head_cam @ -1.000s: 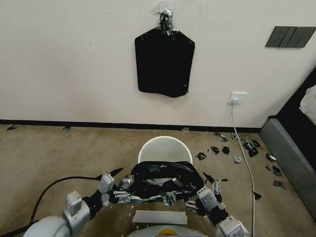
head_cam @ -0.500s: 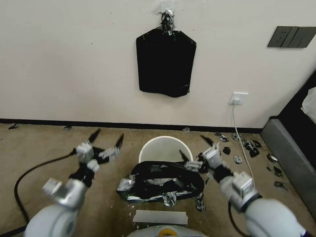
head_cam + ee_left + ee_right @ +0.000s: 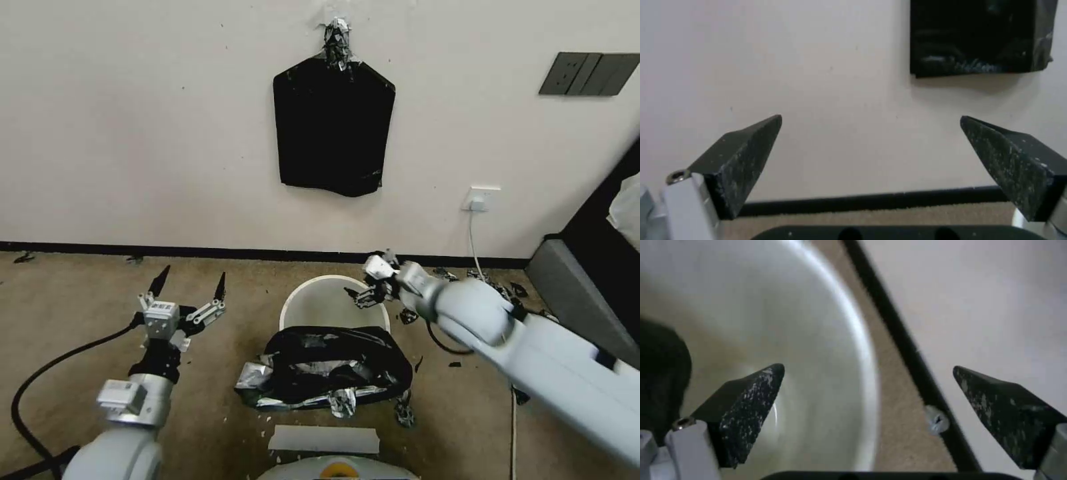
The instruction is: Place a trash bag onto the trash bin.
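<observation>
The room is bright with soft, even light, and the pale wall [image 3: 147, 133] has no hard shadows. Small shiny spots glint on the crinkled trash bag [image 3: 330, 363]. The right gripper [image 3: 369, 285] looks smeared in the head view. In the right wrist view, the trash bin [image 3: 835, 350] rim is blurry, maybe from motion. The wall's straight lines bend a little near the edges.

trash bin [image 3: 333, 303]: 1 | trash bag [image 3: 333, 363]: 1 | hanging bag pack [image 3: 333, 127]: 1 | end effectors: 2
</observation>
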Controlling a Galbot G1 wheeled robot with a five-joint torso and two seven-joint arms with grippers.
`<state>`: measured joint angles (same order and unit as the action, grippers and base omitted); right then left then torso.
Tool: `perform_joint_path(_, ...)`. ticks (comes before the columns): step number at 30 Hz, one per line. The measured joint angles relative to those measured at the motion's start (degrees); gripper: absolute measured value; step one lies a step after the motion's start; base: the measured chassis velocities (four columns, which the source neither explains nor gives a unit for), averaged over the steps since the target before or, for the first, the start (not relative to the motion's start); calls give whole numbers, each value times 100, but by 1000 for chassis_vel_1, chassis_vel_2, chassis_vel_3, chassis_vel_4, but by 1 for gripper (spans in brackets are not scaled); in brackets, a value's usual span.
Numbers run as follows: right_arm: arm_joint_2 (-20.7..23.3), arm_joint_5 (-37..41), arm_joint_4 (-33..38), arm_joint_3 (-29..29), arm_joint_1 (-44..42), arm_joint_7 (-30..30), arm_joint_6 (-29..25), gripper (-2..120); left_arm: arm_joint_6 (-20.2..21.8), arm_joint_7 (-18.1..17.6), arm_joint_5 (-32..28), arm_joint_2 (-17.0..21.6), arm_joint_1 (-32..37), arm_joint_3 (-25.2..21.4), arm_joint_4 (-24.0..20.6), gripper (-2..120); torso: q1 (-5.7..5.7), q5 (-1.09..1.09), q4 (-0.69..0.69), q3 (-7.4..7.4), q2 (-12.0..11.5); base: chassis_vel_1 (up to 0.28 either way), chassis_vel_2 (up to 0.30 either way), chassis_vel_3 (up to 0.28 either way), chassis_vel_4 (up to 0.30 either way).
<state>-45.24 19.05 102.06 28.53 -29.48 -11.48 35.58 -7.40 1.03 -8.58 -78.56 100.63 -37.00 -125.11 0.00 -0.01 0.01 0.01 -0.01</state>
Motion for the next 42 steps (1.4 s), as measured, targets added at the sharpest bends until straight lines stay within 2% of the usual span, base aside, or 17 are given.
perform_joint_path(1, -33, -9, -85, 102, 80, -24, 12, 100, 8, -5, 0, -14, 5, 14, 13, 100, 0, 0, 0, 0, 0, 0, 0, 0, 0)
perform_joint_path(2, -205, -29, -422, 478, 400, -92, 59, 100, 23, -6, 3, -51, 10, 43, 42, 100, 0, 1, -1, 0, 0, 0, 0, 0, 0)
perform_joint_path(3, -558, 62, -964, 947, 834, -153, 158, 100, 47, 16, 12, -92, 3, 70, 60, 100, 0, 1, 0, 0, 0, 0, 0, 0, 0)
perform_joint_path(12, -1006, 704, -1497, 1603, 1560, -160, 414, 100, 55, 135, 150, -202, 34, 173, 158, 100, 0, -1, -1, -1, 0, 0, 0, 0, 0)
perform_joint_path(15, -1051, 787, -1526, 1776, 1724, -149, 485, 95, 51, 148, 188, -234, 42, 212, 188, 100, 0, 0, 0, -1, 0, 0, 0, 0, 0)
perform_joint_path(22, -983, 900, -1474, 1997, 1909, -149, 532, 68, 42, 161, 211, -252, 66, 240, 195, 100, 0, 1, -1, -1, 0, 0, 0, 0, 0)
perform_joint_path(24, -982, 901, -1472, 1997, 1909, -149, 532, 68, 41, 161, 212, -253, 67, 242, 195, 100, 0, 0, -1, -1, 0, 0, 0, 0, 0)
perform_joint_path(26, -980, 907, -1453, 1997, 1909, -138, 532, 54, 37, 164, 231, -263, 84, 274, 207, 100, 0, 0, -1, -1, 0, 0, 0, 0, 0)
perform_joint_path(28, -982, 916, -1450, 2000, 1909, -133, 532, 51, 36, 167, 234, -271, 86, 278, 211, 100, 0, 0, -1, -1, 0, 0, 0, 0, 0)
perform_joint_path(31, -985, 972, -1433, 2048, 1932, -117, 532, 36, 12, 177, 234, -295, 80, 275, 220, 100, 0, 0, -1, -1, 1, 0, 0, 0, 0)
perform_joint_path(38, -974, 1077, -1412, 2143, 1999, -112, 532, 20, -5, 179, 234, -295, 92, 272, 232, 100, 0, 1, -1, -2, 1, 0, 0, 0, 0)
perform_joint_path(42, -952, 1239, -1406, 2177, 2001, -1, 542, 20, -6, 178, 237, -298, 90, 300, 234, 100, -1, 1, -2, -2, 1, 0, 0, 0, 0)
